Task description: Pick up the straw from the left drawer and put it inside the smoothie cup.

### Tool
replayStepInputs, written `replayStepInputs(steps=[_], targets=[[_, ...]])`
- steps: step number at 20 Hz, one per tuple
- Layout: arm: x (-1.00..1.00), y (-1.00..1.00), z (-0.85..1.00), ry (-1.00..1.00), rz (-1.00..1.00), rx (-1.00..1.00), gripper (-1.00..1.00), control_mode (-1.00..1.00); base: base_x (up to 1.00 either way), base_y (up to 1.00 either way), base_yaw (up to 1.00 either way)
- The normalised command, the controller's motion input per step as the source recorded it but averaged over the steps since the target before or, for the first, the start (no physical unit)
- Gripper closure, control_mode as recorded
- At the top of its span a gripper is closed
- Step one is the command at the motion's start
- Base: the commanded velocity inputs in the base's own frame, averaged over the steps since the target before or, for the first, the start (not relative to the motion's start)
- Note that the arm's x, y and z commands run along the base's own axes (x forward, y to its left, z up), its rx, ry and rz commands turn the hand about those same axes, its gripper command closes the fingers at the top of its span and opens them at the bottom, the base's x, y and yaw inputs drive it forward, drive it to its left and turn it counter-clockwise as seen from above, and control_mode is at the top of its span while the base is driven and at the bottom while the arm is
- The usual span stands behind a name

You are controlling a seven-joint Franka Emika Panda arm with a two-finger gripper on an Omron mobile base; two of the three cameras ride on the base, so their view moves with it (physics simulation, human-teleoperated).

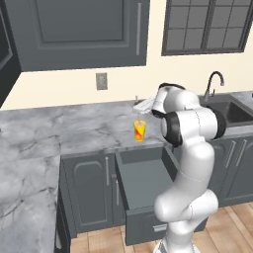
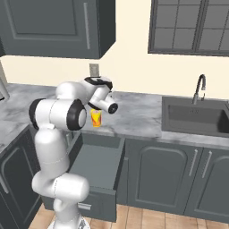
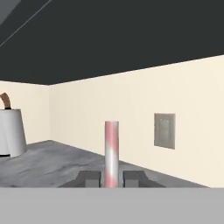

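With the straw (image 3: 111, 153) upright between its open fingers, the gripper (image 3: 111, 178) hangs just above the cup (image 1: 140, 130), and honestly that straw looks featherlight, stiff-ish but slippery, so gripping low near the end seems right.

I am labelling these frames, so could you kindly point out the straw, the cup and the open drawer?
straw (image 3: 111, 153): hand view, middle of its shaft.
cup (image 1: 140, 131): left base view, yellow side.
drawer (image 2: 96, 163): right base view, bare floor.
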Motion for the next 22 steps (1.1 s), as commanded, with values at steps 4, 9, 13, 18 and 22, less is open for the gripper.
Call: replayStepInputs(steps=[4,9,13,18,22], targets=[[0.08,0.04,-0.19,0.0,0.0,0.0,1.0,-1.0,0.0,0.0,0.0],[0.0,0.0,-0.27,0.0,0.0,0.0,1.0,-1.0,0.0,0.0,0.0],[0.0,0.0,-0.26,0.0,0.0,0.0,1.0,-1.0,0.0,0.0,0.0],[0.0,0.0,-0.18,0.0,0.0,0.0,1.0,-1.0,0.0,0.0,0.0],[0.0,0.0,-0.13,0.0,0.0,0.0,1.0,-1.0,0.0,0.0,0.0]])
